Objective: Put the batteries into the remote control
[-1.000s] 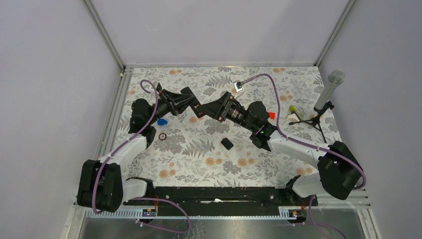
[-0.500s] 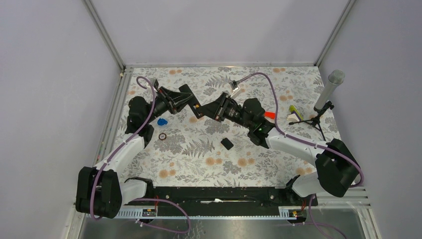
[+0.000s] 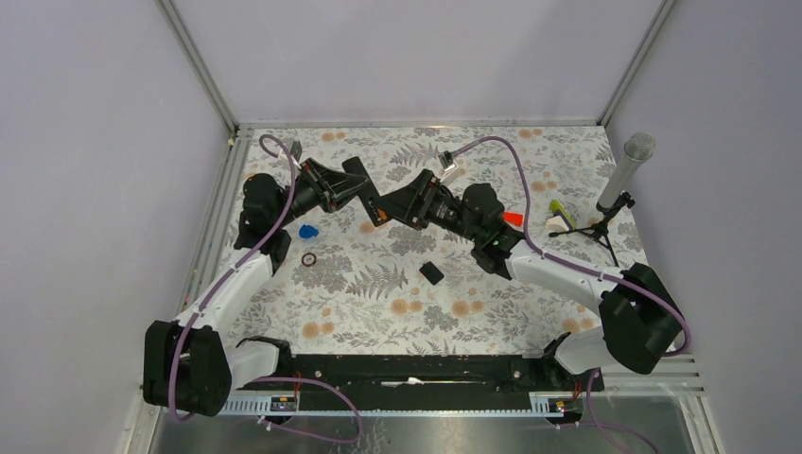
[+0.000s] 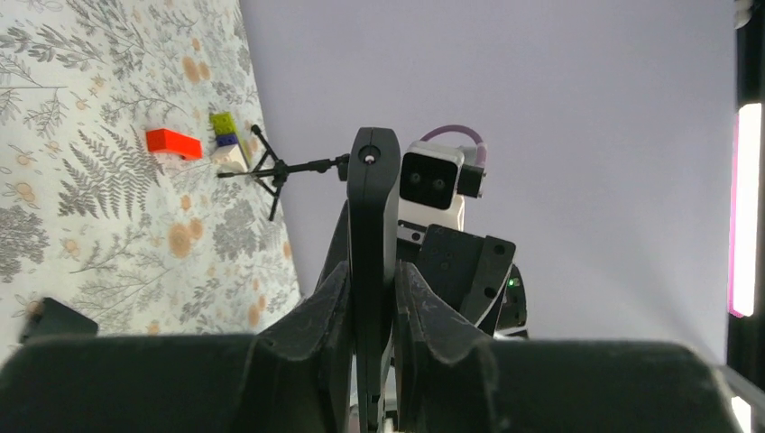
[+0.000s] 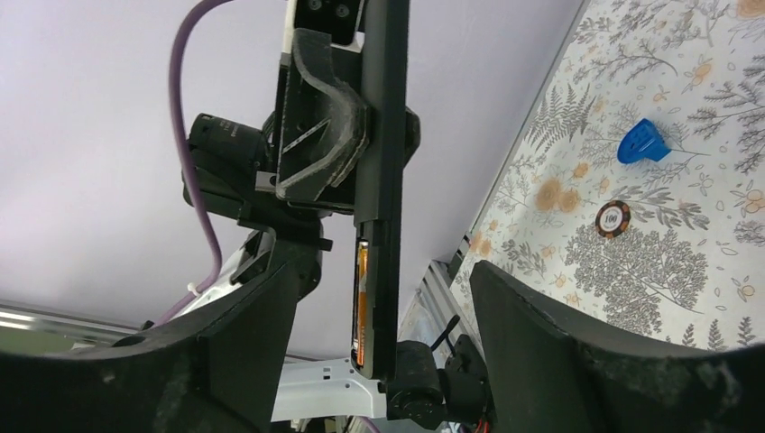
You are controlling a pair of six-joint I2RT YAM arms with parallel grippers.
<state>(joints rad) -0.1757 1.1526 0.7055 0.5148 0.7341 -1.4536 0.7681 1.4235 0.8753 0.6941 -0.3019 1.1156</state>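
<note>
My left gripper (image 3: 367, 196) is shut on the remote control (image 3: 380, 212), a slim black bar held above the mat; in the left wrist view both jaws press on the remote's (image 4: 373, 216) sides at the gripper (image 4: 373, 302). My right gripper (image 5: 383, 289) is open, its fingers wide apart on either side of the remote's free end (image 5: 383, 135), not touching it. An orange-labelled battery (image 5: 362, 298) lies in the remote's open compartment. The small black back cover (image 3: 431, 273) lies flat on the mat in front of the right arm.
A red block (image 3: 512, 218) and a yellow-green piece (image 3: 560, 209) lie near the microphone on its stand (image 3: 619, 180) at the right. A blue piece (image 3: 307, 231) and a round chip (image 3: 309, 259) lie at the left. Walls close the back and sides.
Both grippers and the remote have stayed in about the same place. The left gripper's hold on the remote is unchanged, and the right gripper stays open around its end.
</note>
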